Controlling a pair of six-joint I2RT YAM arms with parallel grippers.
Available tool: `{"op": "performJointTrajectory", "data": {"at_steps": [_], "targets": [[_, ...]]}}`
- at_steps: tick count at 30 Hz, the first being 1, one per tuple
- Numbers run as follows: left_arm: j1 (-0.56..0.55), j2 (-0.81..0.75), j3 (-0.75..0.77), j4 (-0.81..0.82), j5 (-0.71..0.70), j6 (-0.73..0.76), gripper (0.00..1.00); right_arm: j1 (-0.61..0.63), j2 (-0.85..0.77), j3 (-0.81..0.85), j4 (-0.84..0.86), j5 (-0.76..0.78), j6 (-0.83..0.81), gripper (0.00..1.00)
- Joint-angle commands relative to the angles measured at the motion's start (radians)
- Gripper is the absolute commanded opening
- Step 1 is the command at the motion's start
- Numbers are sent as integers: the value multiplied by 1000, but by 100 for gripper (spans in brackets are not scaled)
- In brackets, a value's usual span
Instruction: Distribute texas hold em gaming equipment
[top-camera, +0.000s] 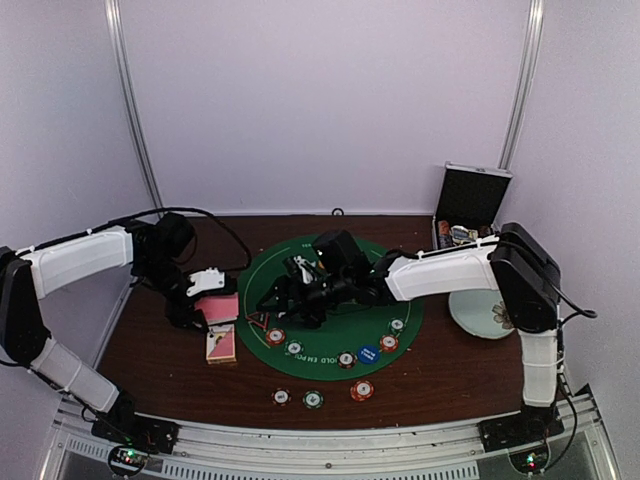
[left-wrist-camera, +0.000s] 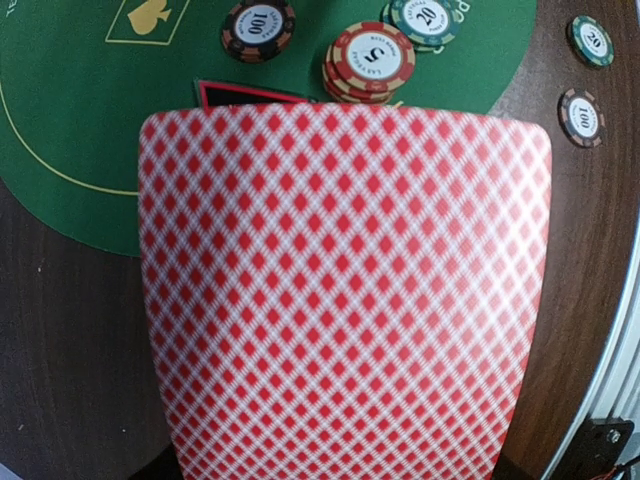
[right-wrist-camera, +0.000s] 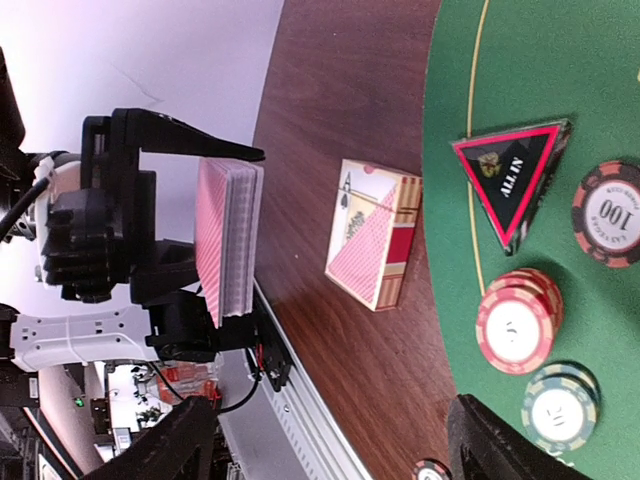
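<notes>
My left gripper (top-camera: 205, 300) is shut on a deck of red-backed playing cards (top-camera: 222, 309), held above the brown table just left of the green mat (top-camera: 330, 265). The deck's back (left-wrist-camera: 345, 290) fills the left wrist view and hides the fingers. In the right wrist view the deck (right-wrist-camera: 228, 235) stands on edge between the left jaws. My right gripper (top-camera: 272, 304) hovers open over the mat's left part, facing the deck, with nothing between its fingers (right-wrist-camera: 500, 450). Poker chips (top-camera: 346, 359) and a blue dealer disc (top-camera: 368, 354) lie along the mat's near edge. Three more chips (top-camera: 313, 399) lie on the table.
A card box (top-camera: 221, 345) lies on the table under the deck. A black "ALL IN" triangle (right-wrist-camera: 510, 180) sits at the mat's left edge beside a red chip stack (right-wrist-camera: 517, 320). An open black-and-silver case (top-camera: 470, 205) and a floral plate (top-camera: 485, 315) stand at the right.
</notes>
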Motion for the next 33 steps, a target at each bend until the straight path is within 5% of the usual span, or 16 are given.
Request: {"op": "performJointTrajectory", "data": {"at_steps": [1, 33], "targets": [[-16, -12, 49, -8, 25, -17, 0, -6, 40, 36, 209, -69, 126, 82], [-70, 55, 121, -9, 19, -59, 0, 17, 235, 164, 430, -129, 310, 69]]}}
